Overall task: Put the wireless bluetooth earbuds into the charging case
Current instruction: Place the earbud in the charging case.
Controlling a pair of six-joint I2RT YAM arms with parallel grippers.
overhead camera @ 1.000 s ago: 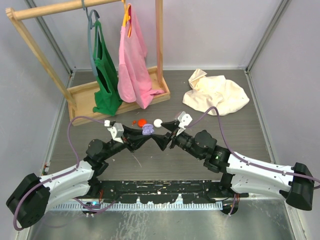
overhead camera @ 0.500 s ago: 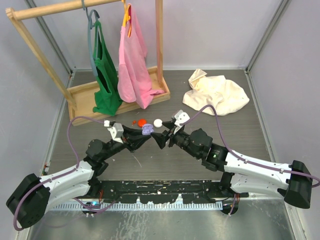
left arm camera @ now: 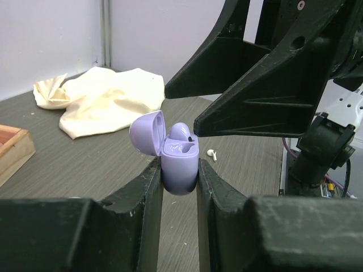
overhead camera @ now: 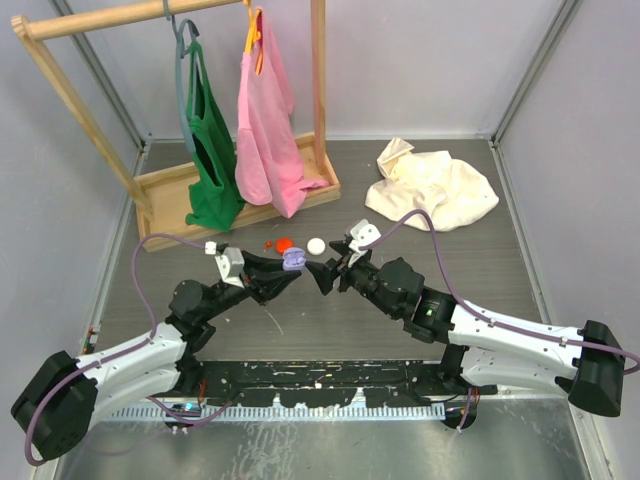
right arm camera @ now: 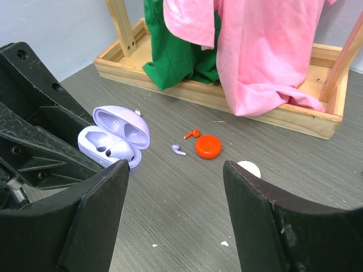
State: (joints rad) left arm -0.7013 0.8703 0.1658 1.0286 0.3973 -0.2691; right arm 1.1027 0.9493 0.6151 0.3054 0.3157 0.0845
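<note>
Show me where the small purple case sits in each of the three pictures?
Top view: purple case in the middle, held at the tip of the left hand.
Left wrist view: centre, lid open, pinched by that hand.
Right wrist view: left of centre, lid open.
Shared landmark: the wooden rack base, visible in all three.

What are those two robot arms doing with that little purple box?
The left gripper is pinching an open purple earbud case, and one purple earbud looks seated inside it. The right gripper is open and empty, right next to the case. A second purple earbud lies loose on the table near a red earbud and a round red case, so it has not gone in yet.
</note>
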